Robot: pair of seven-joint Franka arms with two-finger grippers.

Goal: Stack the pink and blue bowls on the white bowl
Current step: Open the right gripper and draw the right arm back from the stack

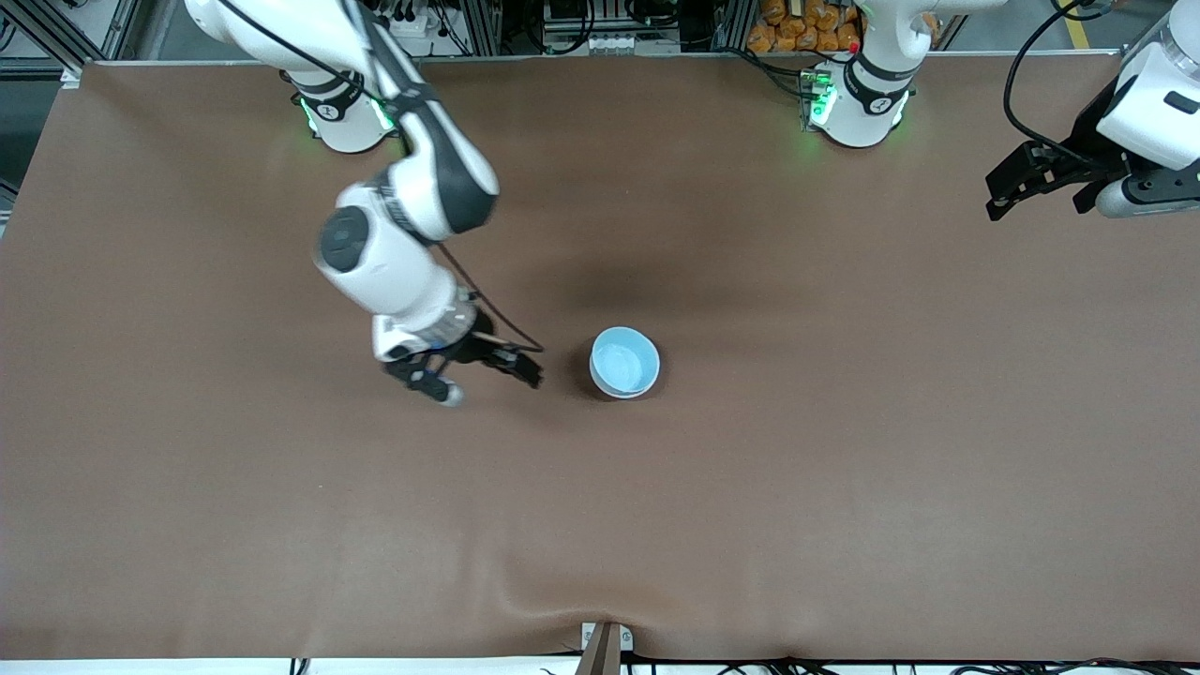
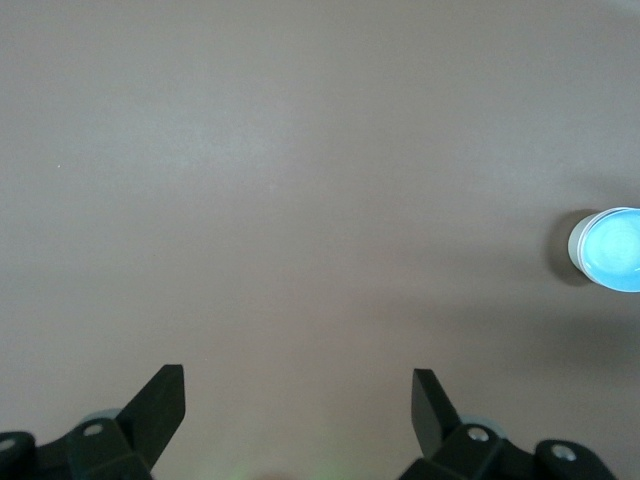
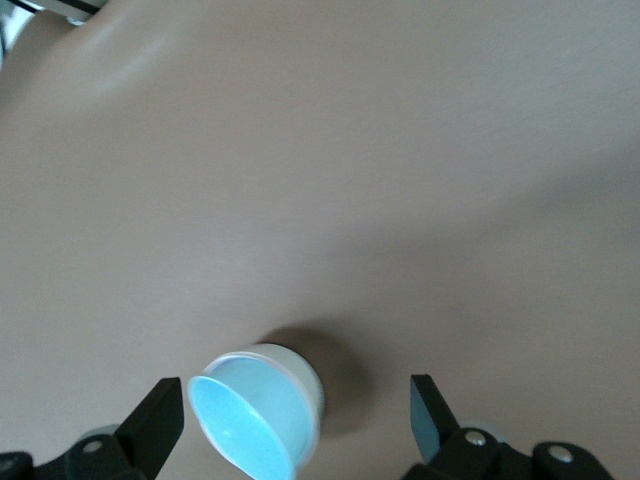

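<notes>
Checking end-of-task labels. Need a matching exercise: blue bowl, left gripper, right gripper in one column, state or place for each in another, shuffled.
Things:
1. blue bowl
2. left gripper
3. right gripper

States or places:
A. open, over bare table at the left arm's end, waiting
B. open, low beside the stack, holding nothing
C. top of the stack at mid-table, white rim showing beneath it

Pairs: 1-C, 2-A, 3-B
</notes>
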